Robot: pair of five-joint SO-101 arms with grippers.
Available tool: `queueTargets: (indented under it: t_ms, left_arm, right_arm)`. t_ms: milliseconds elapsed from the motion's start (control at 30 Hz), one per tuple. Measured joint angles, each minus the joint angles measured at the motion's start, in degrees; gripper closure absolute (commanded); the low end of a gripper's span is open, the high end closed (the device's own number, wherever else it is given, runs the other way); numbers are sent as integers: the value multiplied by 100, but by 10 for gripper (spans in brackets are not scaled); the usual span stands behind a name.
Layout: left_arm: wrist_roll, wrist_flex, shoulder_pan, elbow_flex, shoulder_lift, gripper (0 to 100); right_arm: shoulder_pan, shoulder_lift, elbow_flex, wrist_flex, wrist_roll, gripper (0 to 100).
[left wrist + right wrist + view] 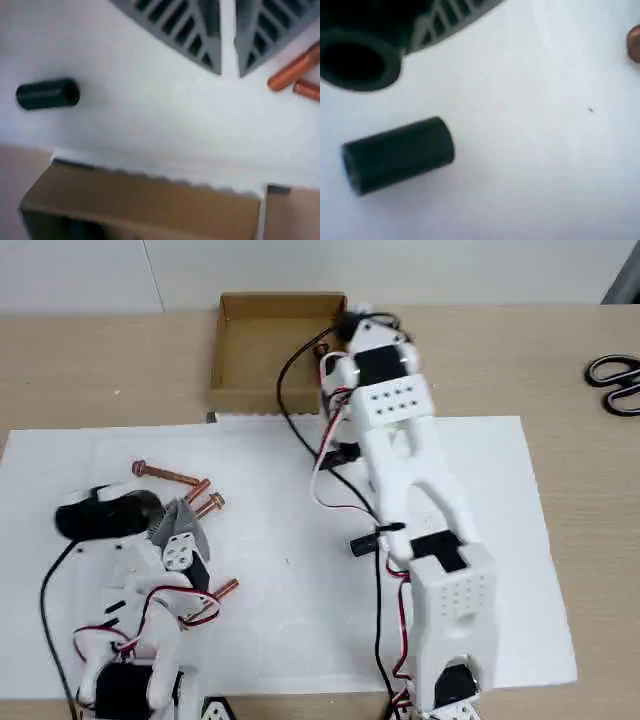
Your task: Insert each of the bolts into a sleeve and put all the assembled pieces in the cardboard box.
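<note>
Several copper bolts [165,475] lie on the white paper at the left, one apart [226,588] nearer the front. My left gripper [182,512] hovers low beside them, its grey fingers [200,35] shut with a thin slit and nothing between; two bolts [292,72] lie just past its tips. A black sleeve [47,94] lies loose on the paper [345,453] beside the right arm. My right gripper [405,35] is shut on another black sleeve [357,60], its open end facing the camera, just above the loose sleeve [397,155]. The cardboard box [228,310] stands at the back.
The right arm [400,440] stretches from the front edge up to the box, trailing cables [300,430] across the paper. Scissors [615,380] lie at the far right on the bare wood. The box wall [140,200] faces the left gripper.
</note>
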Motion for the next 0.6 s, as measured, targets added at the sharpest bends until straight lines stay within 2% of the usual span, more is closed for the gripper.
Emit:
queueTargets:
  t_ms: [333,600]
  left_arm:
    - [18,-132,0,-1011,141,993]
    - [18,-308,0,-3358,2620,993]
  right_arm:
    - [809,-721,369,53,44,995]
    - [809,-1679,2391,53,62,995]
